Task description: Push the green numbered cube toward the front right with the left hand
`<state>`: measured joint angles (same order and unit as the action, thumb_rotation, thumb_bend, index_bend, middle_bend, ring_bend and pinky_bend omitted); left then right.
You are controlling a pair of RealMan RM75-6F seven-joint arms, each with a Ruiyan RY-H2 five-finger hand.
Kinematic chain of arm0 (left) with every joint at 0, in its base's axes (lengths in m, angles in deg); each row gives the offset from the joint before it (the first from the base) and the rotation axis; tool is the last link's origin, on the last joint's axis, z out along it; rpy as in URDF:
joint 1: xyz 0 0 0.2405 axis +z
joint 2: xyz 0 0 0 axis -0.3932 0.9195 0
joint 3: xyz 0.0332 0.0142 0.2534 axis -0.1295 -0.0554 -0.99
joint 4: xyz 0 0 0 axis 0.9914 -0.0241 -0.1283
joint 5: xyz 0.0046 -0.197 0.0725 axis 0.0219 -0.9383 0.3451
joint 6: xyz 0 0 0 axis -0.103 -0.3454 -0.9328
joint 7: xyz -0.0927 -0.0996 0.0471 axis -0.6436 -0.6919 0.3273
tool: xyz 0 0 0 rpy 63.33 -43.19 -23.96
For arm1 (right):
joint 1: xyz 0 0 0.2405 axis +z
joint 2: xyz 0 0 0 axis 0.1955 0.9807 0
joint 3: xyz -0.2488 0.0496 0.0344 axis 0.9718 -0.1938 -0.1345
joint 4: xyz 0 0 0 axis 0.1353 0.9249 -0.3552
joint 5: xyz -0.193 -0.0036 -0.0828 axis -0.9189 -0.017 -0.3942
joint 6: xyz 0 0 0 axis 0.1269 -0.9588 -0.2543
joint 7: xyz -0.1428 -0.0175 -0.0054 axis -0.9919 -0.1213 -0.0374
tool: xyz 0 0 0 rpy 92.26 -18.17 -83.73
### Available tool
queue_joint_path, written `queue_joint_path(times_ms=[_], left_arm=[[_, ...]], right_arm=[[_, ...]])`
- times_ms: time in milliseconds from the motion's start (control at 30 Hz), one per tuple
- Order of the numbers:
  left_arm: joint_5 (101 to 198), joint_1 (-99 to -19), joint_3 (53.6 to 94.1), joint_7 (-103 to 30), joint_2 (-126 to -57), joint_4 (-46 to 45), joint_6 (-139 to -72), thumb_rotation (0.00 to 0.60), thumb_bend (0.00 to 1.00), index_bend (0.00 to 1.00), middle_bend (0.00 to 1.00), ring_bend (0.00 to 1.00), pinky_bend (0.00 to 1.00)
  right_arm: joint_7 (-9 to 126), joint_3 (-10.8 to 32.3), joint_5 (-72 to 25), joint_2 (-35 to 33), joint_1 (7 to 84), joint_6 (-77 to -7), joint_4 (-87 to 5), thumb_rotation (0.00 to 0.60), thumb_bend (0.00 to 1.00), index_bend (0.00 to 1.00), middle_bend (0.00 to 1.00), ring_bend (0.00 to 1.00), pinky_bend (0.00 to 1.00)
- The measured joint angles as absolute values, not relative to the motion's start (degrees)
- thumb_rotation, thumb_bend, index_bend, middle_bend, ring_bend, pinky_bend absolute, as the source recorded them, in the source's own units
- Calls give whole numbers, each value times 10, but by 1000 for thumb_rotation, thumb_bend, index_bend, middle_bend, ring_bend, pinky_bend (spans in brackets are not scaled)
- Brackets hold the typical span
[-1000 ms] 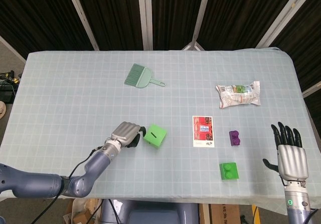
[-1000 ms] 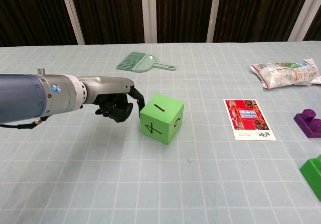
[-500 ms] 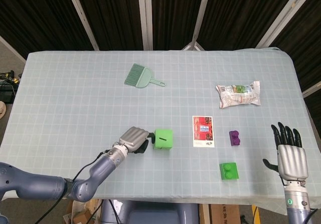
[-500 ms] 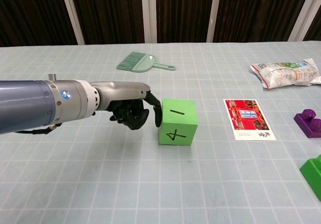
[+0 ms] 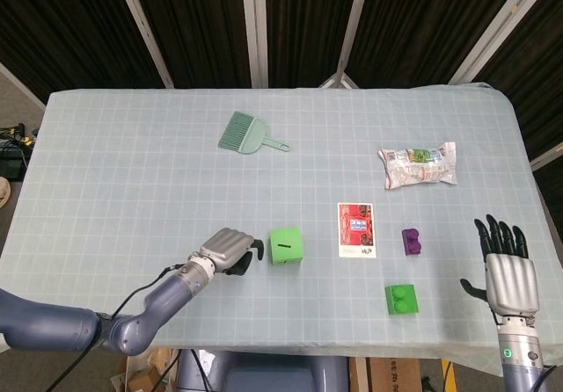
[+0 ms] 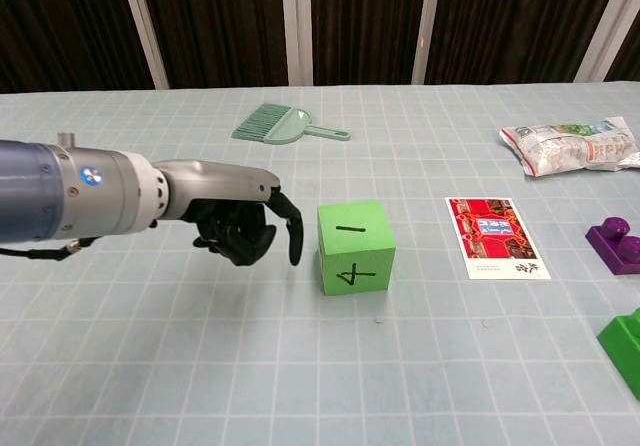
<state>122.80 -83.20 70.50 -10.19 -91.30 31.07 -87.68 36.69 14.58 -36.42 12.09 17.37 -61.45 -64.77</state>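
Note:
The green numbered cube (image 5: pixel 287 244) (image 6: pixel 355 246) rests on the table near its front middle, with a 1 on top and a 4 on the side facing the chest view. My left hand (image 5: pixel 227 250) (image 6: pixel 243 220) hovers just left of it with its fingers curled in, and a small gap shows between the fingers (image 6: pixel 293 230) and the cube. It holds nothing. My right hand (image 5: pixel 506 264) is at the front right edge, fingers spread and empty; the chest view does not show it.
A red card (image 5: pixel 356 228) (image 6: pixel 495 236) lies right of the cube. To the right of it sit a purple brick (image 5: pixel 411 240) (image 6: pixel 617 244), a green brick (image 5: pixel 401 299) (image 6: pixel 625 345), and a snack packet (image 5: pixel 418 164) (image 6: pixel 567 145). A green dustpan brush (image 5: pixel 247 134) (image 6: pixel 285 125) lies at the back.
The cube slid right and toward the front, turning until its 4 face squares to the chest view. My left hand followed it, then drew back left, off the cube.

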Motion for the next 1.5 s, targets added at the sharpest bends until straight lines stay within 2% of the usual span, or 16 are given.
queue_joint_path(times_ms=[133,233,467,600,800,1133,1500], left_arm=[[1233,-825,695,-110,-864,335,-877,600,994,404,862,803,807],[1262,-807,695,-130,-854,333,-897,600,993,364,862,803,807],[1385,-751,703,-227,-904,250,-948,600,989,334,862,803,807],[1423,-730,718,-287,-946,188,-962,600,990,333,862,803,807],[1420,-731,752,-305,-993,133,-950,600,990,333,862,803,807],[1404,-750,758,-248,-1038,100,-936,600,990,329,862,804,807],[1367,-757,771,-188,-1074,83,-958,600,1000,112,869,821,820]], right_arm=[[364,147,-365,120,174,-615,-649,600,71,82,0,0,0],[360,148,-365,118,175,-613,-650,600,72,82,0,0,0],[354,148,-361,114,177,-610,-648,600,72,82,0,0,0],[349,148,-359,112,178,-608,-647,600,72,82,0,0,0],[342,149,-355,108,180,-606,-647,600,72,81,0,0,0],[347,148,-351,111,181,-603,-647,600,72,82,0,0,0],[355,148,-352,115,181,-603,-647,600,72,82,0,0,0]])
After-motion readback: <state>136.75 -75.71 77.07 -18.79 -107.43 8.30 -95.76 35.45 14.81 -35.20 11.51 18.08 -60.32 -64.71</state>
